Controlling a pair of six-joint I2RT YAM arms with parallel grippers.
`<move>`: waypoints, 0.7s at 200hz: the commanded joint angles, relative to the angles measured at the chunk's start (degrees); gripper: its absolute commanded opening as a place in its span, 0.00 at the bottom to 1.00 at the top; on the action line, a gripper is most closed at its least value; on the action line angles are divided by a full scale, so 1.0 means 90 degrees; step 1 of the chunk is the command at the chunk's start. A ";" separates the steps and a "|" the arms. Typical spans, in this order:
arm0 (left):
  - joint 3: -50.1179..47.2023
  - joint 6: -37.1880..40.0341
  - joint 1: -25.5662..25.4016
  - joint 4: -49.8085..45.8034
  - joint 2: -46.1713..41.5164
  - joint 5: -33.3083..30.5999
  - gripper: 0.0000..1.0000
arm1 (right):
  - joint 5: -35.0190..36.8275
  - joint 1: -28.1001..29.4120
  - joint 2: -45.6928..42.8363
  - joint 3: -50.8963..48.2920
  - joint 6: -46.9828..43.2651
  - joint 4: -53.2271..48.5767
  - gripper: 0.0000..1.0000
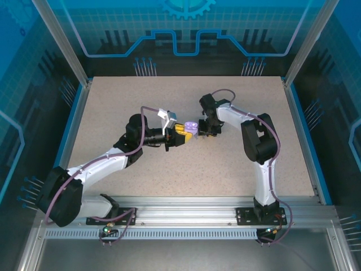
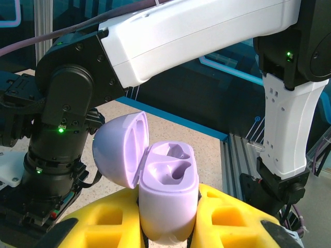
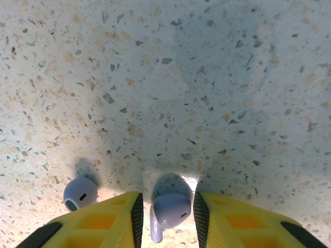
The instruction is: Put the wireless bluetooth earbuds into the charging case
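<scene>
Left wrist view: nearest your lens, the left gripper (image 2: 168, 230) is clamped on the case (image 2: 168, 199), with its 2 yellow fingers (image 2: 111, 225) pressing the lilac shell from either side. The case stands upright, and its lid (image 2: 120, 147) is swung open to the left on the hinge. You look straight into its 2 wells, both showing plain lilac plastic. Behind the case you see a strip of table (image 2: 207, 147). Beyond that the right arm (image 2: 207, 36) crosses the upper frame, a white shell over black joints with green lights lit.

Right wrist view: at the bottom edge, the right gripper (image 3: 168, 219) points down at the speckled top. 1 lilac earbud (image 3: 173, 209) lies between its 2 yellow fingers, stem toward the lens. The pads sit just beside it, and the one on the picture's right is nearly touching. They are not pinching it yet. A 2nd earbud (image 3: 80, 192), also lilac, lies on the table just outside the finger on the picture's left, apart from the 1st.

Top external view: from the bases at the near edge, both arms reach to the middle of the table, where the 2 grippers come close together. The case sits at the left gripper's tip, just beside the right gripper, which points down at the table.
</scene>
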 commanded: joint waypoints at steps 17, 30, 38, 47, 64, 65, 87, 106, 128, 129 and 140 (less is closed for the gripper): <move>0.0113 -0.0009 0.0053 0.0009 -0.0076 0.0007 0.00 | 0.0134 0.0086 0.0176 0.0036 0.0068 -0.0115 0.31; 0.0106 -0.0013 0.0048 -0.0010 -0.0076 -0.0004 0.00 | 0.0161 0.0088 0.0137 0.0023 0.0048 -0.0121 0.30; 0.0113 -0.0011 0.0047 -0.0016 -0.0085 -0.0008 0.00 | 0.0171 0.0089 0.0116 0.0008 0.0044 -0.0100 0.30; 0.0108 -0.0021 0.0045 -0.0027 -0.0086 -0.0020 0.00 | 0.0174 0.0084 0.0081 -0.0026 0.0043 -0.0081 0.29; 0.0107 -0.0020 0.0046 -0.0058 -0.0087 -0.0027 0.00 | 0.0148 0.0072 0.0029 -0.0081 0.0033 -0.0025 0.28; 0.0107 -0.0019 0.0045 -0.0059 -0.0087 -0.0023 0.00 | 0.0147 0.0072 0.0023 -0.0084 0.0038 -0.0011 0.28; 0.0125 0.0009 0.0045 -0.0135 -0.0104 -0.0033 0.00 | 0.0116 0.0044 -0.0058 -0.0172 0.0044 0.0065 0.28; 0.0133 0.0021 0.0045 -0.0175 -0.0116 -0.0030 0.00 | 0.0121 0.0033 -0.0129 -0.0248 0.0070 0.0128 0.27; 0.0137 0.0020 0.0046 -0.0199 -0.0114 -0.0038 0.00 | 0.0125 0.0010 -0.0185 -0.0290 0.0059 0.0149 0.27; 0.0136 0.0021 0.0045 -0.0198 -0.0115 -0.0038 0.00 | 0.0125 0.0012 -0.0187 -0.0291 0.0056 0.0154 0.27; 0.0150 0.0017 0.0051 -0.0213 -0.0116 -0.0038 0.00 | 0.0120 -0.0002 -0.0233 -0.0329 0.0063 0.0181 0.27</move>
